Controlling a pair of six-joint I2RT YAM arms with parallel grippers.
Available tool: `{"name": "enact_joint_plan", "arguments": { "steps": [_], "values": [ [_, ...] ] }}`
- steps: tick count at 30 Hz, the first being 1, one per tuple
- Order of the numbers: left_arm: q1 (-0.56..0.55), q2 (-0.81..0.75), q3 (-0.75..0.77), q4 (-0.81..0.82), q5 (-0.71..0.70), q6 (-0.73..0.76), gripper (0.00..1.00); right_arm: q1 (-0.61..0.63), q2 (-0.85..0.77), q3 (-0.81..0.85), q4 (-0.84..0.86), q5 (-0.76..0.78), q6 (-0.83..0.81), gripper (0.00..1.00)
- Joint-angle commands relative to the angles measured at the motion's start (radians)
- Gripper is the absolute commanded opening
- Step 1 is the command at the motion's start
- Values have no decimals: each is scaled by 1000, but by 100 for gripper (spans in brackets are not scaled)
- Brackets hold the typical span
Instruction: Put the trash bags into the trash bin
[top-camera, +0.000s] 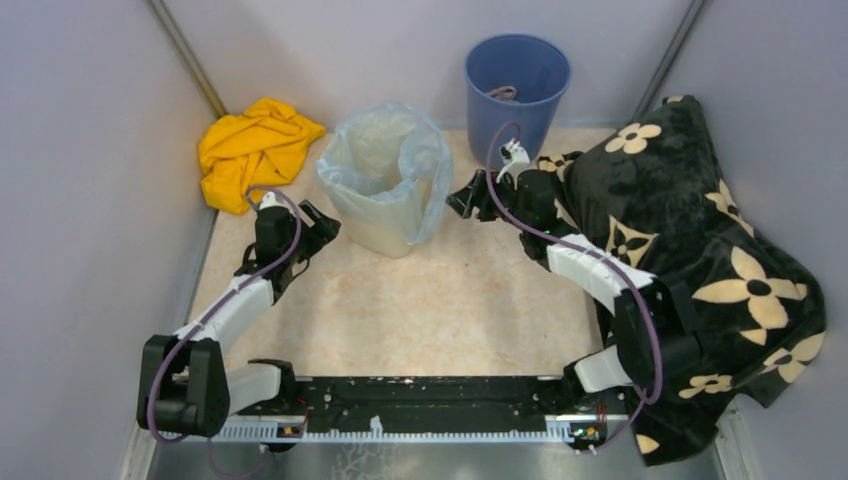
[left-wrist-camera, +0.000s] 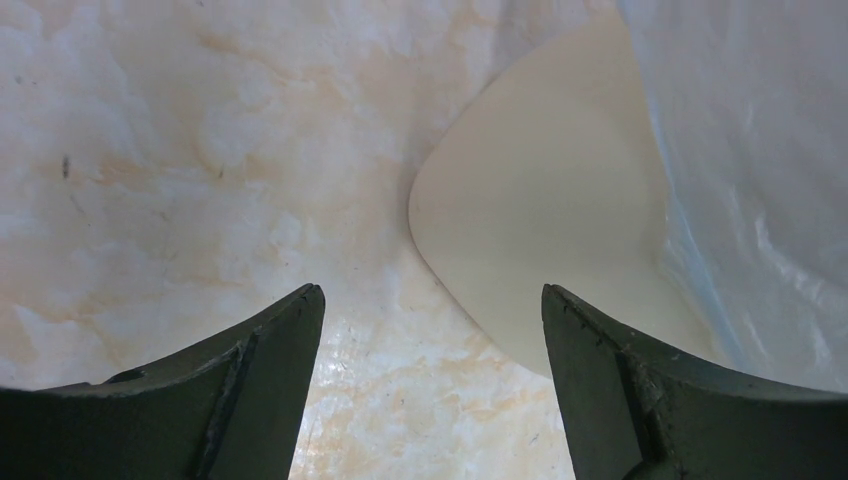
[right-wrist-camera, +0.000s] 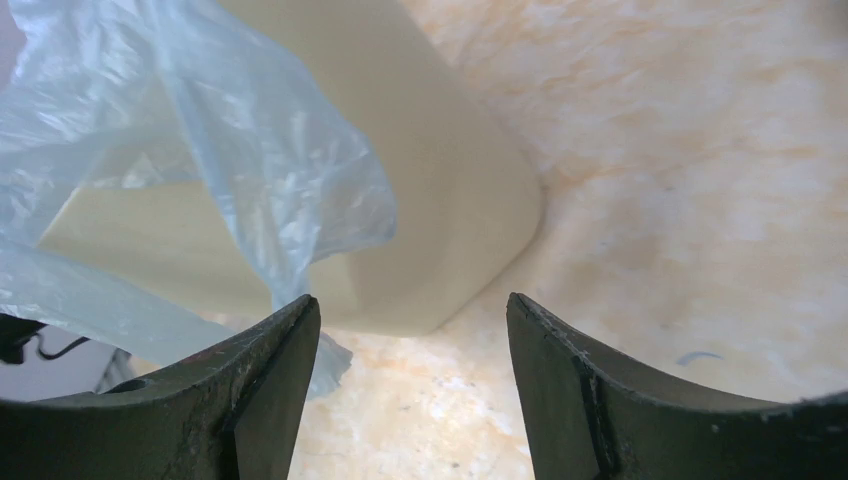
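The cream trash bin (top-camera: 385, 232) stands upright on the table's far middle. A pale-blue translucent trash bag (top-camera: 415, 160) lines it and hangs over its rim and sides. My left gripper (top-camera: 322, 224) is open and empty just left of the bin's base; in the left wrist view the bin (left-wrist-camera: 540, 230) and bag (left-wrist-camera: 760, 180) lie ahead to the right. My right gripper (top-camera: 462, 198) is open and empty just right of the bin; in the right wrist view the bin (right-wrist-camera: 450, 230) and the hanging bag (right-wrist-camera: 250, 160) are ahead to the left.
A crumpled yellow cloth (top-camera: 255, 148) lies at the back left. A round blue bucket (top-camera: 516, 88) stands at the back right. A black blanket with cream flowers (top-camera: 700, 260) covers the right side, under my right arm. Grey walls enclose the table.
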Motion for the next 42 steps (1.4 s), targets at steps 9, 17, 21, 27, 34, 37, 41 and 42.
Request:
{"name": "enact_joint_plan", "arguments": {
  "steps": [9,17,21,27,34,37,41,42],
  "values": [
    [16,-12,5,16,31,-13,85,-112,-27,442,-342,-44,-131,68],
    [16,-55,-20,14,22,-14,85,60,217,1032,-916,-43,-692,66],
    [16,-43,-23,23,29,-14,85,148,214,1013,-933,45,-836,59],
    [16,-36,-21,26,39,-13,85,232,295,1067,-920,139,-950,57],
    [16,-49,-23,21,36,-8,85,243,455,1281,-971,190,-974,58],
    [16,-48,-24,25,38,-6,85,244,530,1371,-1019,210,-982,59],
    [16,-43,-26,30,39,-6,85,243,584,1414,-1026,275,-989,59],
    [16,-44,-26,32,39,-5,85,243,587,1410,-1023,283,-989,59]
  ]
}}
